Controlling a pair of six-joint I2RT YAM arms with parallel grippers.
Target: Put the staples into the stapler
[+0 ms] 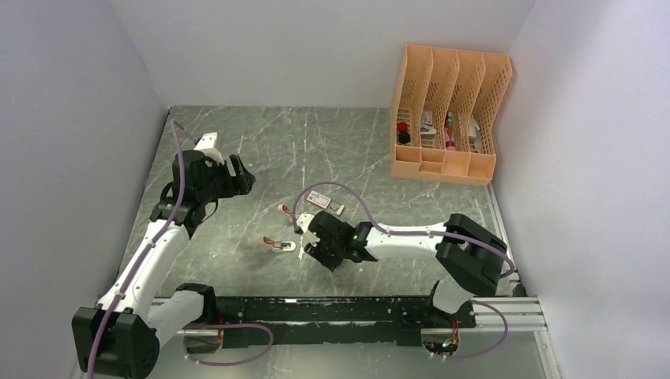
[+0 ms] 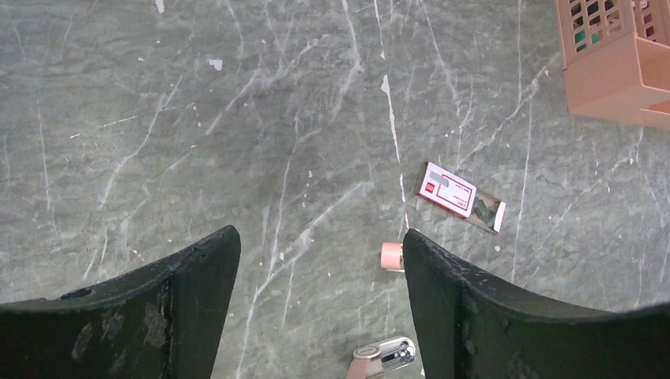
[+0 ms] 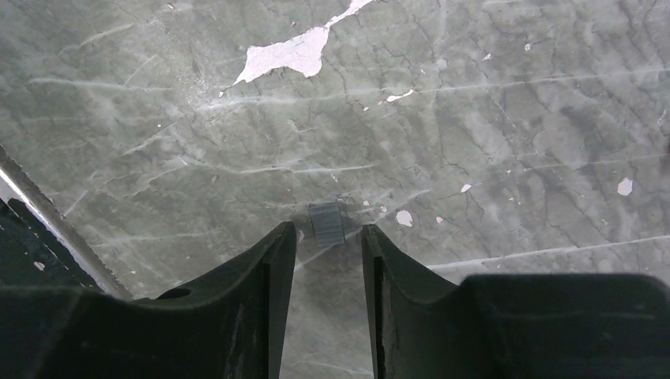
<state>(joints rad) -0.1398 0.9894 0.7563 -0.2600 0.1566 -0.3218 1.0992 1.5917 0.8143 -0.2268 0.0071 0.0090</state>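
Reaching leftward over the near part of the grey marbled table point(image 1: 379, 170), the right arm lies stretched low with its wrist tipped down. The right gripper point(image 3: 327, 230) stands with its jaws drawn narrow on either side of one short grey staple strip point(image 3: 326, 219) lying flat on the table. A sliver of surface shows on each side of the strip, so the fingers are not clamped on it.

Just left of that gripper lies one salmon-pink stapler point(image 1: 278, 244), hinged open with its metal showing. A second pink stapler point(image 1: 286, 210) lies a little farther back. Near it sits the single red-and-white staple box point(image 2: 448, 190), its greyish inner tray point(image 2: 491, 213) slid partly out at one end; what the tray holds is too small to tell.

Farther back on the left, the left arm rises bent at the elbow. The left gripper point(image 2: 320, 235) hangs above bare table, jaws spread wide and holding nothing.

At the far right stands one peach lattice organizer point(image 1: 446, 164) with four slots, holding small red, black, pink and white items.
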